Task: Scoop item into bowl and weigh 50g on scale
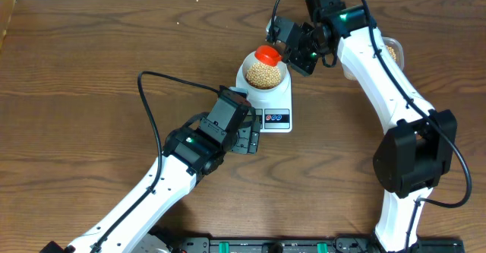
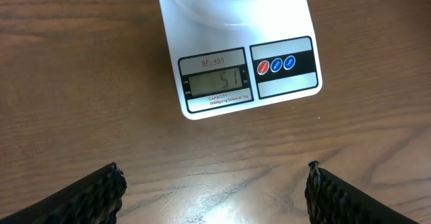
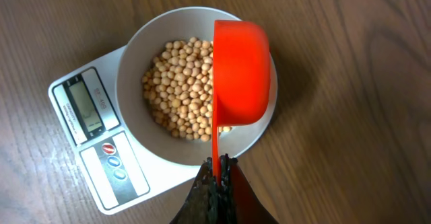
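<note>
Right gripper (image 3: 217, 173) clamps the red scoop (image 3: 241, 72), tipped over the bowl (image 3: 135, 62) of soybeans (image 3: 178, 89) on the scale (image 2: 172, 22), toward the table's far edge. Left gripper (image 2: 215, 183) gapes open nearby.

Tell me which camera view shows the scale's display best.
The left wrist view: the display faces the camera, and its digits appear to read 51. The right wrist view shows it slanted, digits unreadable. Overhead, it is too small to read.

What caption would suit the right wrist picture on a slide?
Right gripper holds a red scoop over the bowl of beans on the scale.
</note>
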`<state>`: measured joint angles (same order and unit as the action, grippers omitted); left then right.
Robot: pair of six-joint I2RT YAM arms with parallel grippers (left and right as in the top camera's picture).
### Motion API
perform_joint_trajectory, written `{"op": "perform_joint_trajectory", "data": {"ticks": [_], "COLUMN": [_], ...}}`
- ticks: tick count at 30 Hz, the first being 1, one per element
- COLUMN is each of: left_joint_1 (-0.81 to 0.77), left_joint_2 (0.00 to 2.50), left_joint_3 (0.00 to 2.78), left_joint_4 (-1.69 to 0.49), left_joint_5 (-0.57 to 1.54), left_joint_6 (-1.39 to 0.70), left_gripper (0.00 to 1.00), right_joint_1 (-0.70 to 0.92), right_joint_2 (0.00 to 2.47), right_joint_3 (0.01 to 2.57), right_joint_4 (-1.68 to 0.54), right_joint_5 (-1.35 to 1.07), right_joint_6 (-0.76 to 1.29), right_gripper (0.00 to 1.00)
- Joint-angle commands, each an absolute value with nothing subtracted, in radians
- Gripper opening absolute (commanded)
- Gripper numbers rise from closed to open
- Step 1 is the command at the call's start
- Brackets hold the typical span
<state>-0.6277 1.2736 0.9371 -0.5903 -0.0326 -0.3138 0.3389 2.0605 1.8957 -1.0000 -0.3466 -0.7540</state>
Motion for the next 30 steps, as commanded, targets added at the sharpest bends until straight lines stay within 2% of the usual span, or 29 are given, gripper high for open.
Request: {"op": "perform_joint_trajectory", "data": {"ticks": [1,30], "left_joint_1": [-0.625,-0.625], "left_joint_2": [1.274,1.274], "left_joint_3": [0.937,0.937], "left_joint_4": [-0.589,-0.589], "left_joint_5": [-0.042,-0.042], "left_joint_6": [-0.308,-0.308], "left_gripper": [0.88,0.88], "right_joint_1": [0.347,0.349], "right_joint_2": [2.064,2.084], "right_joint_3": [1.880,1.836], "right_joint_4": [-0.997,-0.975], "right_joint_5": [-0.346,-0.346], "right_joint_6": [-0.776,-0.776], "right_gripper": [0.01,0.01]}}
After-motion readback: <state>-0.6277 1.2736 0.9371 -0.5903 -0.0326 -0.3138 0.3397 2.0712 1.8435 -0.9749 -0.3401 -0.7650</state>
